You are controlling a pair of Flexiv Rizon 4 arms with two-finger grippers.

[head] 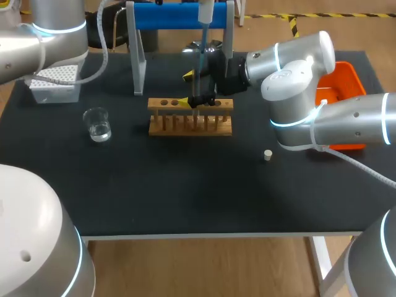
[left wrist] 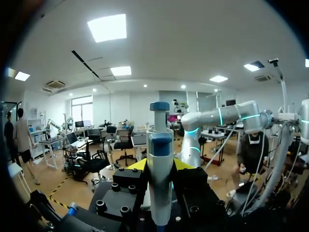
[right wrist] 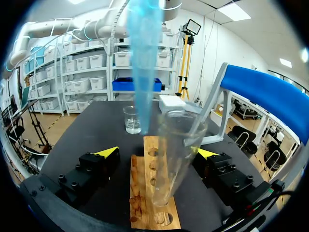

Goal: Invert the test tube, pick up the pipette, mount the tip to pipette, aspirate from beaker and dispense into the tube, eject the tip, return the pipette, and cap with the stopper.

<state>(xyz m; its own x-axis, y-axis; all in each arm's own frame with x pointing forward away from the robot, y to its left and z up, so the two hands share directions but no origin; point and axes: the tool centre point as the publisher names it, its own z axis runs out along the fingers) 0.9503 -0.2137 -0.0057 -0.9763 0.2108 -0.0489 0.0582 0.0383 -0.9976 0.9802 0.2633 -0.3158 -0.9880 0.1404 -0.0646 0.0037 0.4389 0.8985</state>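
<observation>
My left gripper [left wrist: 160, 164] is shut on the blue-and-white pipette [left wrist: 159, 164], which stands upright between its yellow tips. In the head view the pipette [head: 202, 37] hangs over the wooden rack [head: 190, 119]. Its blue tip [right wrist: 145, 63] comes down to the mouth of the clear test tube [right wrist: 176, 145], which stands in the rack [right wrist: 145, 212]; I cannot tell whether the tip is inside it. My right gripper [right wrist: 157, 154] is open, one finger on each side of the tube and neither touching it. The beaker [head: 98, 124] holds clear liquid, and the small stopper [head: 268, 154] lies on the mat.
A white tip box [head: 55, 80] sits at the back left. The blue pipette stand [head: 179, 15] rises behind the rack. An orange bin [head: 339, 86] lies at the right behind my right arm. In the right wrist view the beaker [right wrist: 131, 120] is beyond the rack.
</observation>
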